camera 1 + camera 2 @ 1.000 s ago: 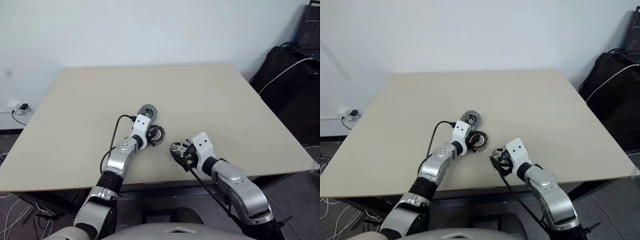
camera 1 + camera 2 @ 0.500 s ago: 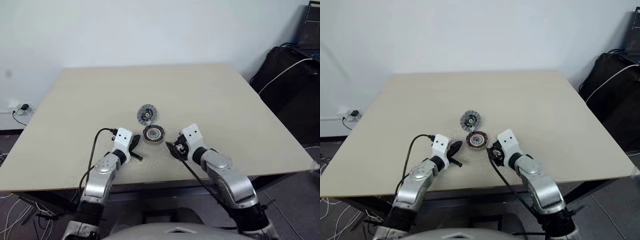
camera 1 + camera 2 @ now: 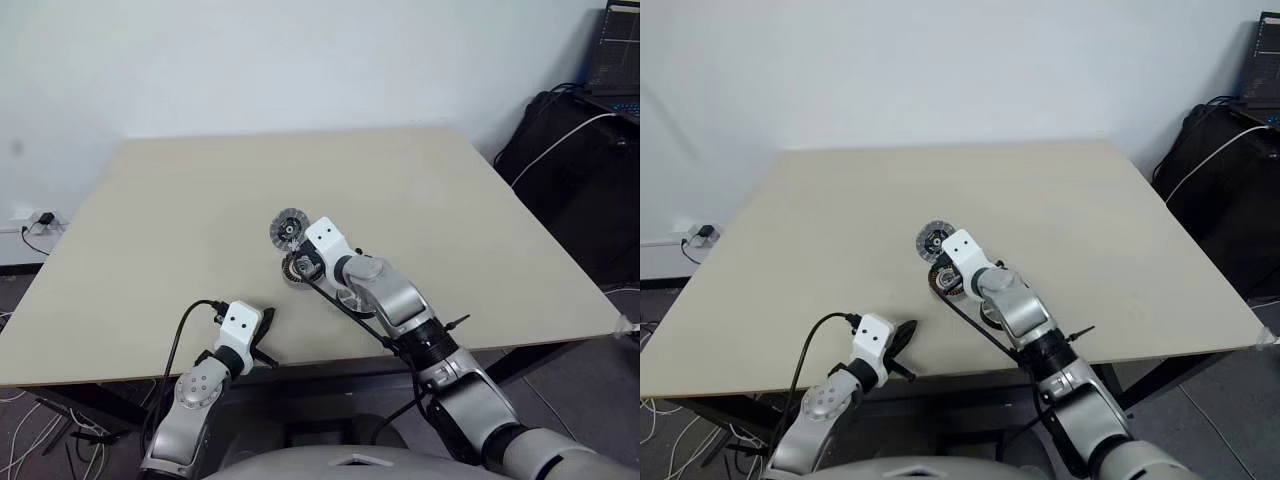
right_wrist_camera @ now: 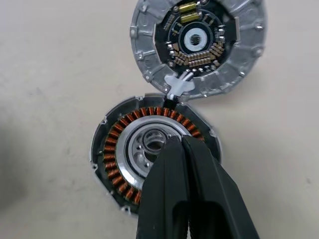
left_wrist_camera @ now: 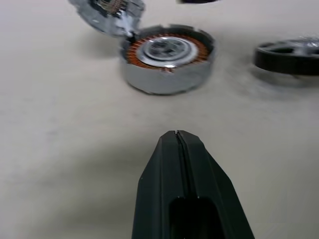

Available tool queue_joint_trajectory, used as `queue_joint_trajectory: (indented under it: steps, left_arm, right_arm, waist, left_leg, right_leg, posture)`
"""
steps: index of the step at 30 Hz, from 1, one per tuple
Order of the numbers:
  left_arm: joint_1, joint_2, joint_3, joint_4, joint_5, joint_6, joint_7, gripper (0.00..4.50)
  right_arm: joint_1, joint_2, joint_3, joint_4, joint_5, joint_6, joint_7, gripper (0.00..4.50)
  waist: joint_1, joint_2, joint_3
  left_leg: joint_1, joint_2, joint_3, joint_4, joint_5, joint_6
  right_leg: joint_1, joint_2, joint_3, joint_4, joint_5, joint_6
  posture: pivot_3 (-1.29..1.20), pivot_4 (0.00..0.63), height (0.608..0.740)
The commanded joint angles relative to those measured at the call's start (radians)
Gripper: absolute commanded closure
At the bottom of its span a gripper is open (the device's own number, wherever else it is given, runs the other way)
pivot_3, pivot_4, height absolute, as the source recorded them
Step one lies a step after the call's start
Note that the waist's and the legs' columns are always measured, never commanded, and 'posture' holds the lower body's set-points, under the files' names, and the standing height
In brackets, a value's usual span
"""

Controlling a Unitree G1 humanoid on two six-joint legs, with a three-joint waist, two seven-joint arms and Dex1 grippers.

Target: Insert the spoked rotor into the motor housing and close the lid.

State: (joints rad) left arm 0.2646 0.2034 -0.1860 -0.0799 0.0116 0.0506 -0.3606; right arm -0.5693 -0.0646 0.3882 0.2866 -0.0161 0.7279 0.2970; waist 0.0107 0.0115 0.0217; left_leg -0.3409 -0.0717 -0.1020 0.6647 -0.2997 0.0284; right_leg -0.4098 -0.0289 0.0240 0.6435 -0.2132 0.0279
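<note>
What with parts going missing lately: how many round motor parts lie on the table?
3. The housing lies near the table's middle, the lid lies just behind it at its rim, and the rotor lies apart, beside the housing. None seems hidden.

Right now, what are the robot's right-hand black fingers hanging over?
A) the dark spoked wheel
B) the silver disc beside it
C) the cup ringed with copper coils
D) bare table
C: in the right wrist view the right gripper, its fingers pressed together, sits directly over the motor housing with its copper windings; the lid lies beyond it.
</note>
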Motion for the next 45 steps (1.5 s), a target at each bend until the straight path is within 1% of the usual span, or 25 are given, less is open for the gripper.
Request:
queue_joint_trajectory:
  steps: [1, 8, 26, 33, 45]
  left_arm:
    - [-0.002, -0.01, -0.007, -0.045, 0.001, -0.034, 0.013, 4.5]
    - [0.002, -0.026, -0.022, -0.051, -0.007, -0.028, 0.012, 4.5]
    - [-0.004, -0.033, -0.029, -0.065, -0.015, -0.002, 0.004, 4.5]
    - [-0.008, -0.036, -0.028, -0.052, -0.015, -0.008, 0.003, 4.5]
    - [-0.031, -0.034, -0.035, -0.024, -0.017, -0.012, -0.014, 4.5]
  right_arm:
    - [-0.069, 0.03, -0.001, 0.084, -0.021, -0.061, 0.012, 4.44]
    - [-0.132, 0.083, 0.0, 0.225, -0.049, -0.122, 0.035, 4.44]
    - [-0.215, 0.144, -0.028, 0.46, -0.096, -0.236, 0.04, 4.44]
    - [-0.185, 0.112, 0.0, 0.414, -0.123, -0.184, 0.1, 4.44]
    - [-0.118, 0.056, 0.03, 0.249, -0.154, -0.092, 0.164, 4.44]
  waist:
    - [-0.002, 0.0, 0.0]
    - [-0.024, 0.001, -0.001]
    - [-0.037, 0.003, -0.001]
    - [-0.037, 0.003, -0.001]
    - [-0.037, 0.004, -0.001]
  left_leg:
    - [0.0, 0.0, 0.0, 0.0, 0.0, 0.0]
    - [0.0, 0.001, 0.0, 0.0, 0.001, -0.001]
    - [0.0, 0.001, -0.001, -0.002, 0.001, -0.002]
    - [0.0, 0.0, -0.001, -0.002, 0.001, -0.002]
    - [0.0, 0.0, -0.001, -0.002, 0.001, -0.002]
  right_leg:
    - [0.0, 0.0, 0.0, 0.0, 0.0, 0.0]
    - [0.0, 0.001, 0.0, 0.001, 0.0, 0.0]
    - [-0.001, 0.001, 0.0, 0.001, 0.001, -0.001]
    - [-0.001, 0.001, 0.0, 0.001, 0.001, -0.001]
    - [-0.001, 0.001, 0.0, 0.001, 0.0, -0.001]
  posture:
    - [0.0, 0.0, 0.74]
    - [0.0, 0.0, 0.74]
    - [0.0, 0.0, 0.74]
    - [0.0, 0.0, 0.74]
    - [0.0, 0.0, 0.74]
